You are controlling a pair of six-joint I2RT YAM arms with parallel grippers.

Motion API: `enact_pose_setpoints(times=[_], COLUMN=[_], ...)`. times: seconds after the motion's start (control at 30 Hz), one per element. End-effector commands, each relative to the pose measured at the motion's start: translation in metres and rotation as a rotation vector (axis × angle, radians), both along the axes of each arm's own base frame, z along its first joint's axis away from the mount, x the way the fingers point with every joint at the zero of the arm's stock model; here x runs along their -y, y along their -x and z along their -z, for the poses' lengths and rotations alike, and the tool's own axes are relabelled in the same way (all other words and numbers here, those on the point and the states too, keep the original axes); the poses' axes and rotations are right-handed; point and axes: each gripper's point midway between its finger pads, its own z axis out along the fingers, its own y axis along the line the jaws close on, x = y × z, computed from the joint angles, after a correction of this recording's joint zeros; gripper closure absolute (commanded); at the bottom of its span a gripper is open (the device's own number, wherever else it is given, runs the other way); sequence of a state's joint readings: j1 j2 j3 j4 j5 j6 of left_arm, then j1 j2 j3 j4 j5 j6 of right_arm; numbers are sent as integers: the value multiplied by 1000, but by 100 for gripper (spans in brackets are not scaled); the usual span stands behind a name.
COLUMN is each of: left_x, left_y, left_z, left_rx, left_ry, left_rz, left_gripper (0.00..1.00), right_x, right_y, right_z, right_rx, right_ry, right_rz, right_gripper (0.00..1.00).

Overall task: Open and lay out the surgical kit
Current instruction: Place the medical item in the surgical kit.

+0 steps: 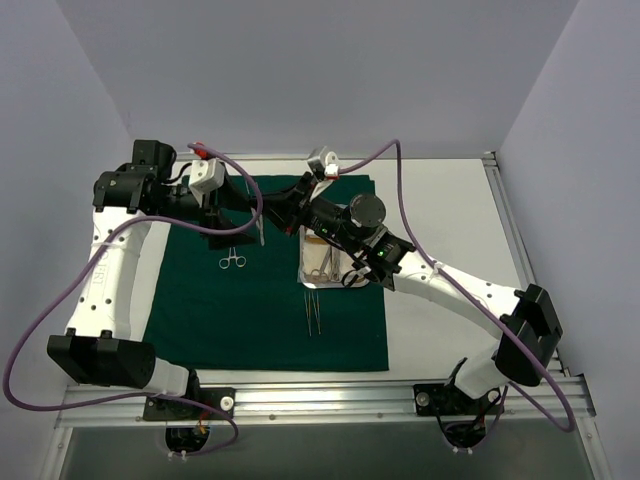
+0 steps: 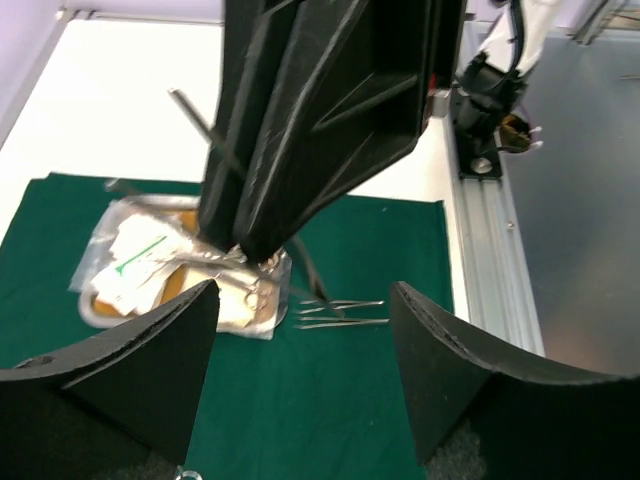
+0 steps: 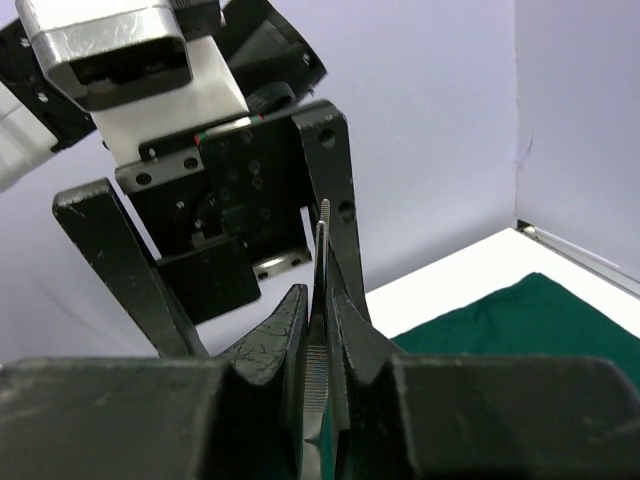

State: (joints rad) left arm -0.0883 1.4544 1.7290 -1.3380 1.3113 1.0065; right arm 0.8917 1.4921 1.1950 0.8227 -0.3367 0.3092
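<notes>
The dark green cloth (image 1: 260,310) lies spread flat on the table. On its right part stands the steel tray (image 1: 312,281) with clamps, gauze and packets; it also shows in the left wrist view (image 2: 92,312). A ring-handled clamp (image 1: 232,262) lies on the cloth, and two thin tweezers (image 1: 313,313) lie below the tray, also seen in the left wrist view (image 2: 340,312). My right gripper (image 3: 320,305) is shut on another thin pair of tweezers (image 3: 322,235), held above the cloth's far part. My left gripper (image 2: 305,370) is open and empty, facing the right gripper (image 2: 320,110) close by.
White table surface surrounds the cloth. An aluminium rail (image 1: 330,398) runs along the near edge and another along the right side (image 2: 490,250). Purple cables loop over both arms. Plain walls close in the back and sides.
</notes>
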Motion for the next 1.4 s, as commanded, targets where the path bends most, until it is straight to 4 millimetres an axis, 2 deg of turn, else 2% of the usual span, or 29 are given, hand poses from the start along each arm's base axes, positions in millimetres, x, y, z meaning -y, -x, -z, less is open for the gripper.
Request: enact_pose_setpoints(times=[0.0,0.03,0.2,0.33,0.37,0.43,0.5,0.63,0.67,0.7,0.73,0.77,0.8,0.9,0.97,1.0,1.13,1.3,1.37], left_x=[8,9,10,11,10,10,10,8,8,7,6,4,2,-5,-8,-7,-6,-6,-5], left_y=[51,51,55,58,58,58,58,57,54,51,47,33,27,-1,-15,-18,-24,-28,-29], left_z=[-7,-9,-13,-14,-14,-12,-11,-8,-7,-5,-3,8,12,36,47,48,51,56,58], left_rx=[-259,-256,-242,-244,-236,-246,-249,-263,-285,-297,-310,-360,-373,-418,-428,-426,-413,-401,-404], left_ry=[36,37,49,49,45,40,37,15,7,-5,-20,-60,-81,-155,-180,-185,-204,-233,-239], left_rz=[55,56,67,72,72,70,67,53,36,17,-7,-82,-125,-263,-326,-336,-372,-413,-419], left_gripper=[26,32,46,64,74,83,97,98,98,98,98,98,98,98,98,98,98,98,98], right_x=[11,12,12,7,7,8,10,11,12,14,16,17,26,34,29,33,28,8,7], right_y=[22,24,28,27,27,28,27,17,8,2,-5,-11,-23,-28,-23,-29,-29,-31,-35], right_z=[-55,-58,-64,-61,-60,-60,-60,-47,-39,-36,-31,-17,-13,6,14,21,31,45,48], right_rx=[137,141,162,157,156,157,157,125,86,62,33,-21,-59,-127,-152,-171,-216,-249,-271], right_ry=[-135,-141,-170,-166,-164,-169,-170,-139,-116,-104,-88,-39,-35,-12,10,15,-3,20,17], right_rz=[-33,-36,-46,-58,-58,-56,-48,-1,45,83,128,175,273,405,439,507,563,566,588], right_gripper=[100,100,100,100,100,100,100,99,94,79,72,68,63,62,62,64,66,66,66])
